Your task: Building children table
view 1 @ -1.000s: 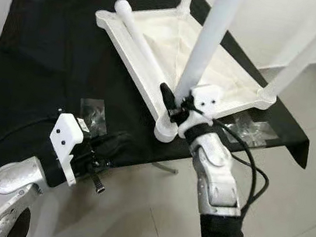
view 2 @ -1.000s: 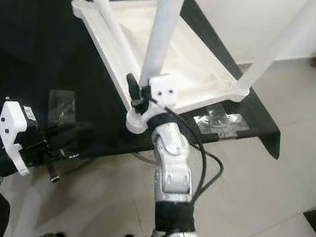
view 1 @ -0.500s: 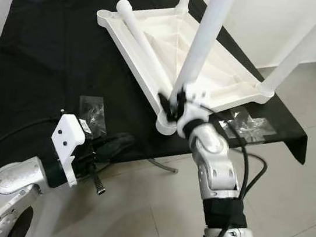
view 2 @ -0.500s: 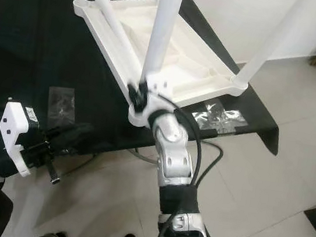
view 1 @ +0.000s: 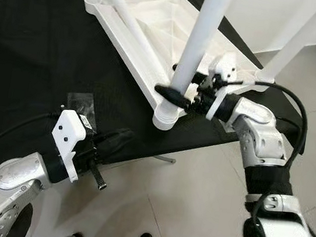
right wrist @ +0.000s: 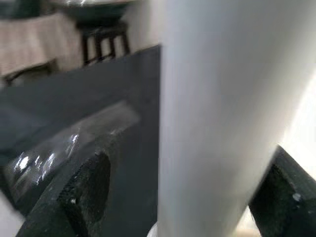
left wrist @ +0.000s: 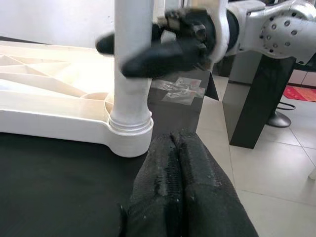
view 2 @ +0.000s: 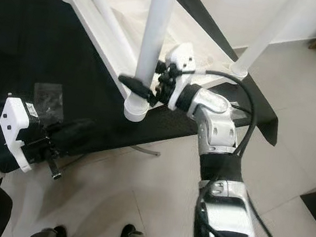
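Right gripper fingers straddle the upright white leg just above its corner socket on the upturned tabletop on the counter; contact unclear. Leg axis runs vertical. Left gripper fingers pressed together, empty, low by the counter edge, farther off.

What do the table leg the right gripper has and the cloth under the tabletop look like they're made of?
Table leg: looks like moulded white plastic, smooth and evenly matte, though painted wood can't be ruled out. The right gripper has its fingers around it. Black cloth: seems a matte woven fabric, draping over the work table's edge. Upturned tabletop: ribbed underside suggests moulded plastic.
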Available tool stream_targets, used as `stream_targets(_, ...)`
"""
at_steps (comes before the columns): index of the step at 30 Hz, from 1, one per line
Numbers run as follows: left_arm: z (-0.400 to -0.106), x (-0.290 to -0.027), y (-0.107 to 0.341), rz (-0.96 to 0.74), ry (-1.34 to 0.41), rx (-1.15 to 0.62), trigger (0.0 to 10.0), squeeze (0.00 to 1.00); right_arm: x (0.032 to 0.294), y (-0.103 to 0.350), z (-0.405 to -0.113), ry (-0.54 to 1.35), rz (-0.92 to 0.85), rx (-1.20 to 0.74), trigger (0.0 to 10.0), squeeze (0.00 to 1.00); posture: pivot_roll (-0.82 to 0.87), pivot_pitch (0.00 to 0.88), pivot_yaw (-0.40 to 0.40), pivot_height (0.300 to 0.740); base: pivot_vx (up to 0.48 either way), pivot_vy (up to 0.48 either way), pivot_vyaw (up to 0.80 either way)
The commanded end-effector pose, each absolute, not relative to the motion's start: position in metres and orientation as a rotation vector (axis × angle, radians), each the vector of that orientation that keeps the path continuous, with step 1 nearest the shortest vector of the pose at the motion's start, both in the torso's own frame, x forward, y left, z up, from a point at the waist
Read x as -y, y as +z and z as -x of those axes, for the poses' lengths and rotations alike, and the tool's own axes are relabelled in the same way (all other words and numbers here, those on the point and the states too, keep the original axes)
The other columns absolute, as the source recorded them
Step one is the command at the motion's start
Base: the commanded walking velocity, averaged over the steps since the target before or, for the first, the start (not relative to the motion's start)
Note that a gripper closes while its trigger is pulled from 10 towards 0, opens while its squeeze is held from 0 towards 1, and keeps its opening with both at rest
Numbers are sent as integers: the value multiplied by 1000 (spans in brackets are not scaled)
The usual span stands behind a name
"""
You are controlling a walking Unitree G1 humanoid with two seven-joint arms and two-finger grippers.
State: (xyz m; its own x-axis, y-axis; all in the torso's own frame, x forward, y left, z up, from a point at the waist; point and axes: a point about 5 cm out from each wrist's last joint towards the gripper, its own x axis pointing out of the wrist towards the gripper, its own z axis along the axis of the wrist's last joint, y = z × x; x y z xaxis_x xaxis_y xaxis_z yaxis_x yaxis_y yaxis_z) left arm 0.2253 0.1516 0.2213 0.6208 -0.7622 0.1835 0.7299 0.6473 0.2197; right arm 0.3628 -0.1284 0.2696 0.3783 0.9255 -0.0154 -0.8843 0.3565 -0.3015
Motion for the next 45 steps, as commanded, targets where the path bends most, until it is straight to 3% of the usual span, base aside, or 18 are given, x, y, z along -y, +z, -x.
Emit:
stream_targets(1,-222,-150,220,-124,-873,267,10000,0,127,270,-363,1222,317,159,10000,0,100,291,-123,740,0,0,0)
stream_targets(14,-221,-148,221,-123,-870,264,10000,0,131,263,-378,1252,273,93,10000,0,93,302,-136,740,0,0,0)
stream_targets(15,-221,-148,221,-122,-870,266,10000,0,132,259,-378,1245,267,83,0,0,82,301,-135,740,0,0,0)
stream_targets(26,-220,-147,220,-115,-875,266,10000,0,139,254,-380,1231,281,74,0,0,78,303,-131,740,0,0,0)
stream_targets(31,-220,-147,220,-114,-874,264,10000,0,144,250,-386,1113,280,94,0,0,78,303,-130,740,0,0,0)
stream_targets(33,-220,-147,219,-114,-874,263,10000,0,145,244,-389,1010,256,94,0,0,61,304,-138,740,0,0,0)
stream_targets(35,-220,-149,219,-113,-875,261,10000,0,151,223,-397,426,76,131,0,0,53,303,-140,740,0,0,0)
stream_targets(37,-220,-149,219,-113,-875,261,10000,0,151,223,-397,426,76,131,0,0,53,303,-140,740,0,0,0)
stream_targets(38,-221,-149,219,-113,-876,261,10000,0,145,198,-383,311,50,93,0,0,53,311,-132,740,0,0,0)
stream_targets(40,-222,-150,219,-108,-879,262,10000,0,120,160,-356,315,-14,14,0,0,37,298,-109,740,0,0,0)
stream_targets(45,-225,-146,219,-100,-889,269,10000,0,102,157,-351,371,-8,20,0,0,36,289,-112,740,0,0,0)
